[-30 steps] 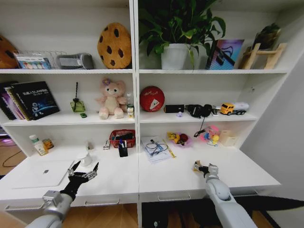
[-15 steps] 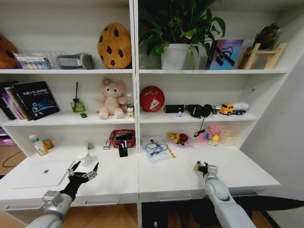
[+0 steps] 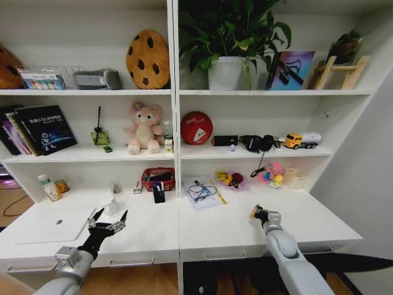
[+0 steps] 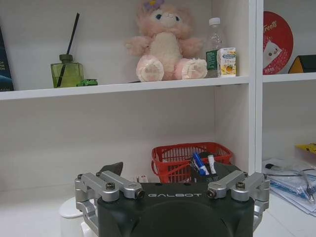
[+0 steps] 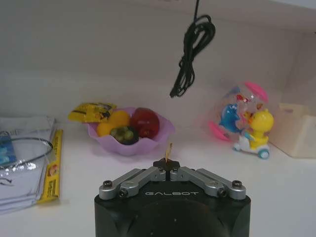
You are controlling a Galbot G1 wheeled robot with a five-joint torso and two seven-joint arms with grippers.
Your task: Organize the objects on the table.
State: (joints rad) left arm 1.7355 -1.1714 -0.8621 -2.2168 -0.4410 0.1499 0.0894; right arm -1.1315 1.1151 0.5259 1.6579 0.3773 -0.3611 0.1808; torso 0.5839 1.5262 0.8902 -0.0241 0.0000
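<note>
**Two grippers low over the white desk, one spread, one pinched on something small**

Two arms reach forward from the near edge of the table (image 3: 202,236). Nearest on the left side, the left gripper (image 3: 109,224) hovers above the desk top with its dark fingers (image 3: 97,215) splayed wide and nothing between them; the silver laptop (image 3: 56,224) lies flat just beside it, further to the robot's left, apart from the fingertips. On the right side, the right gripper (image 3: 258,214) sits over the bare desk top with its jaws drawn together. In the right wrist view a thin yellowish sliver (image 5: 169,150) sticks up from between the meeting fingertips of that right gripper (image 5: 168,164); it is too small to name with any confidence, though it looks pinched there.

Farther back on the desk, a small white pot (image 3: 110,206) stands just beyond the left gripper, and a black pen holder (image 3: 159,194) with a blue-capped pen stands in front of a red basket (image 3: 158,178). Toward the middle lie papers (image 3: 202,192) with a cable coiled on them. Beyond the right gripper sit a pink fruit bowl (image 5: 129,135) and a duck toy (image 5: 247,127), well apart from the fingertips.

Farthest, on the shelf above, a tiny green toy car (image 3: 108,149) rests next to a green diffuser bottle (image 3: 100,136), with the pink plush bear (image 3: 143,128) beside them.
</note>
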